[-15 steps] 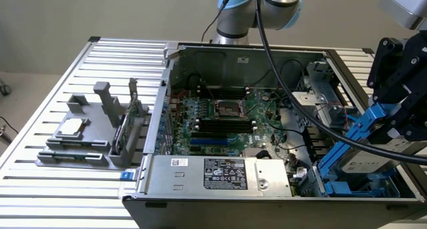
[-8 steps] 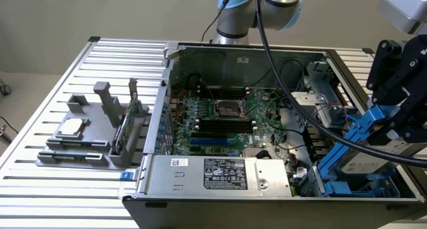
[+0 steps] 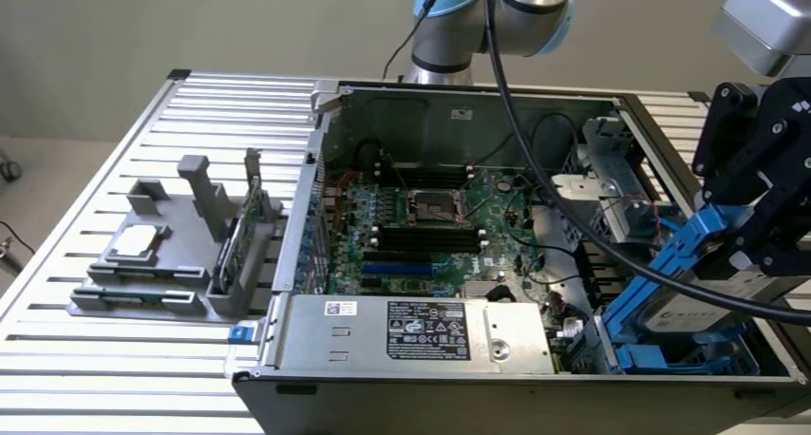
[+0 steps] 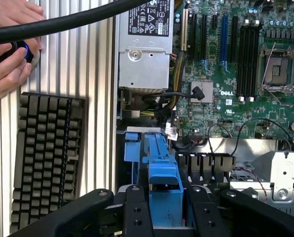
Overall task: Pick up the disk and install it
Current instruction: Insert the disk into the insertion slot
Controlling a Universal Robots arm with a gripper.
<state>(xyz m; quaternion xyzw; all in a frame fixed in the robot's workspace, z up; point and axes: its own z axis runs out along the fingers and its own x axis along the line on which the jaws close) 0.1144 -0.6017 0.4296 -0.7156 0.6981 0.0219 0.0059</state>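
Open computer case (image 3: pixel 469 122) lies under the gripper (image 4: pixel 167 207). Motherboard (image 3: pixel 419 226) and power supply (image 3: pixel 419 332) sit off to its side, lower down. Gripper clamps the disk (image 3: pixel 685 313) by its blue carrier, 2 fingers (image 4: pixel 137 212) closed on it. Disk hangs tilted just below, lower end inside the case's corner.

A: Between the jaws?
B: The disk (image 3: pixel 705 313) is dull grey metal with a paper label. Its frame (image 4: pixel 164 180) is smooth blue plastic.
A: The gripper (image 4: pixel 166 213) itself?
B: Matt black.
A: Beyond the jaws?
B: The table (image 3: pixel 102 359) is ribbed bare metal, satin. The power box (image 4: pixel 143 64) is silver metal. The keyboard (image 4: pixel 48 148) is matt dark plastic.
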